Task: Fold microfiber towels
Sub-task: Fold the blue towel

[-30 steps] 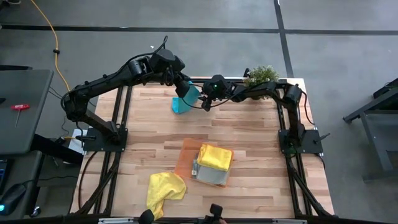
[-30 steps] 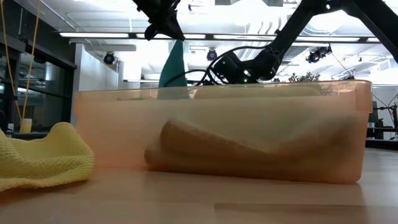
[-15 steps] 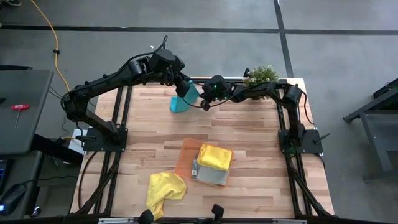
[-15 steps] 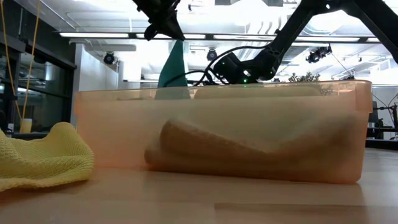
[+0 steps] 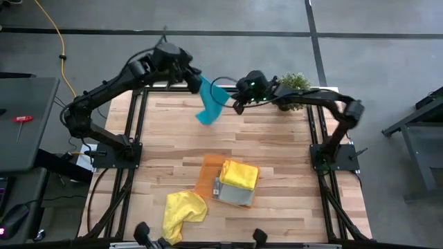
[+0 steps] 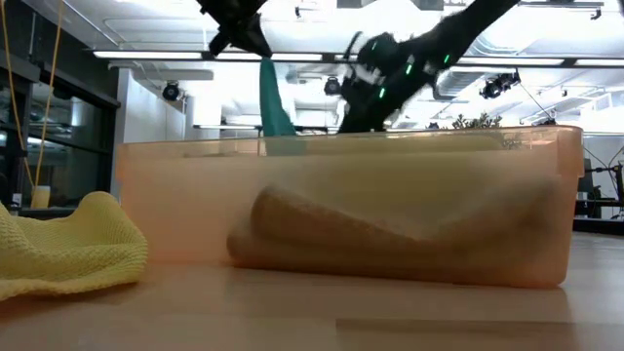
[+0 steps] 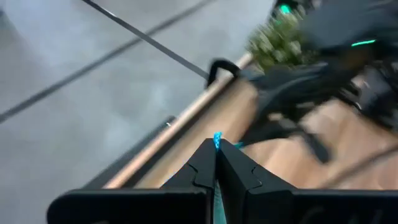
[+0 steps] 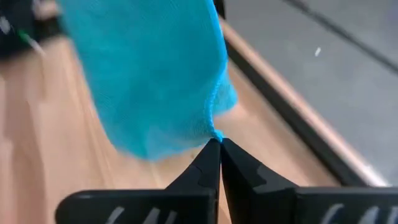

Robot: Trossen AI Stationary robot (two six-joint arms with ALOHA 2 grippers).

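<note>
Over the table's (image 5: 277,159) far edge, my left jaws (image 5: 199,81) and right jaws (image 5: 235,104) each pinch the teal towel (image 5: 210,105).

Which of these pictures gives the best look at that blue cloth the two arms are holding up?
The right wrist view: the teal-blue towel shows large in it, a corner pinched in the right gripper. The high view shows it small, stretched between both arms. The low view shows only a hanging strip behind the orange tray. The left wrist view shows just a tip in the left gripper.
</note>
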